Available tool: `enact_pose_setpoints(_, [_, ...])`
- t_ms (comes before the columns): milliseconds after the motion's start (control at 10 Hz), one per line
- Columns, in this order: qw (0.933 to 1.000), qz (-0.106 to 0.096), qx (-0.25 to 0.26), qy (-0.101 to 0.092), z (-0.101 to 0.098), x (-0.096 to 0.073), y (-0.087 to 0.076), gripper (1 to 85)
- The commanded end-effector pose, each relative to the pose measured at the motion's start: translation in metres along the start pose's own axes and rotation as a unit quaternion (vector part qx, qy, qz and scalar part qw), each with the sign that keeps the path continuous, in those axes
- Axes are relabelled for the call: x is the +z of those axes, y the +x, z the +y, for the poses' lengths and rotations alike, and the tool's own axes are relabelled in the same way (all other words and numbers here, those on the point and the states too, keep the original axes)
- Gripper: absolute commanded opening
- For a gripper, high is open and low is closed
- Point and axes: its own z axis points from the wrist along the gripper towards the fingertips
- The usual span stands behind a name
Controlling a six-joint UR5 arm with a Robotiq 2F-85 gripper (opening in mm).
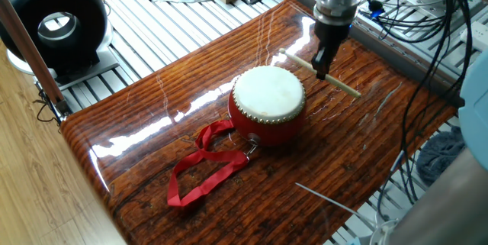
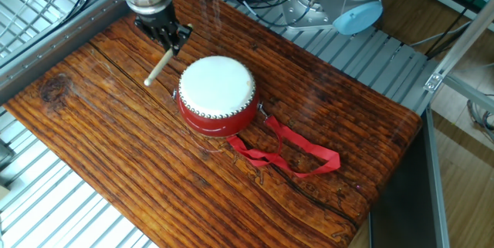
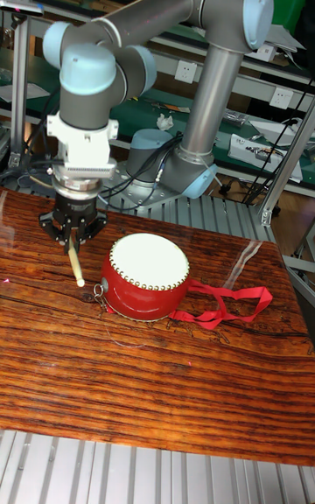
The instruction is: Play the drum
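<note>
The drum (image 1: pixel 268 101) (image 2: pixel 217 93) (image 3: pixel 144 275) is small and round, with a red body, a cream-white skin and a studded rim. It stands near the middle of the wooden table, and its red ribbon strap (image 1: pixel 204 165) (image 2: pixel 293 150) (image 3: pixel 223 305) trails off across the board. My gripper (image 1: pixel 322 63) (image 2: pixel 171 40) (image 3: pixel 73 241) is shut on a pale wooden drumstick (image 1: pixel 320 72) (image 2: pixel 160 66) (image 3: pixel 75 264). It hangs just beside the drum's rim, a little above the table. The stick is clear of the skin.
A big black ring-shaped device (image 1: pixel 51 22) stands off the table's far left corner. Cables (image 1: pixel 435 39) and a metal rail run along the table's edge by the arm. The robot base (image 3: pixel 166 167) stands behind the table. A thin rod (image 1: pixel 328 198) lies near one table edge.
</note>
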Motion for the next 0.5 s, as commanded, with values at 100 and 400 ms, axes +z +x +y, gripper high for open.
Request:
enact_pose_setpoints(100, [0.9995, -0.029, -0.01, 0.005, -0.003, 0.028, -0.018, 1.0])
enact_pose_setpoints(400, [0.9986, -0.046, -0.023, 0.01, -0.005, 0.04, -0.028, 1.3])
